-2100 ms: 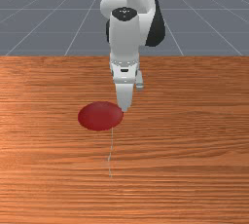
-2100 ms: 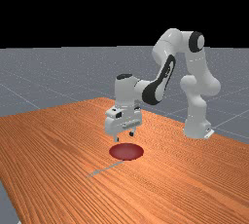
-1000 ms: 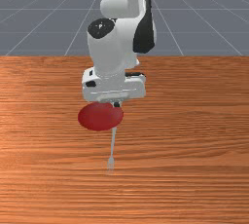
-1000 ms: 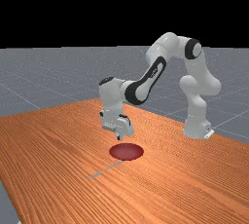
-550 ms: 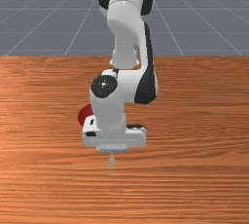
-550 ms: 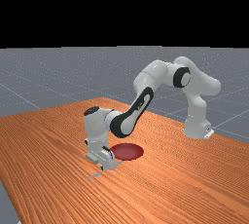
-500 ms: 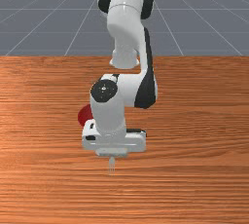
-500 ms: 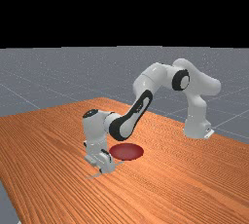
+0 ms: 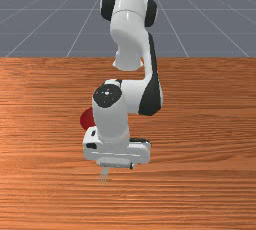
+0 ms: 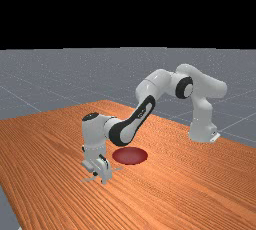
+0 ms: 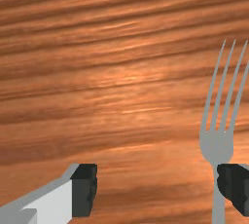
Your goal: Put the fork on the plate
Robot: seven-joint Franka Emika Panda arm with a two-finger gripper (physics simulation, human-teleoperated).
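The gripper (image 10: 100,177) is low at the table in the far view, just nearer the picture's front than the red plate (image 10: 130,155). The grey fork (image 10: 117,169) passes by it, tines toward the far view's left, handle toward the plate. In the wrist view the gripper (image 11: 156,189) stands open, its dark pads (image 11: 85,189) wide apart. The fork (image 11: 217,145) lies at the other finger, which partly covers its handle just behind the head; the first finger is well away from it. The front view shows the tines of the fork (image 9: 104,174) beyond the hand.
In the front view the arm and hand cover much of the plate (image 9: 86,119), leaving its left part in sight. The bare wooden table (image 9: 200,139) extends around. The arm's base stands at the far view's right, behind the plate.
Over two seconds my hand has turned, come down and moved past the plate to the fork. In the last half second the fork has shifted toward the front view's left and the far view's left.
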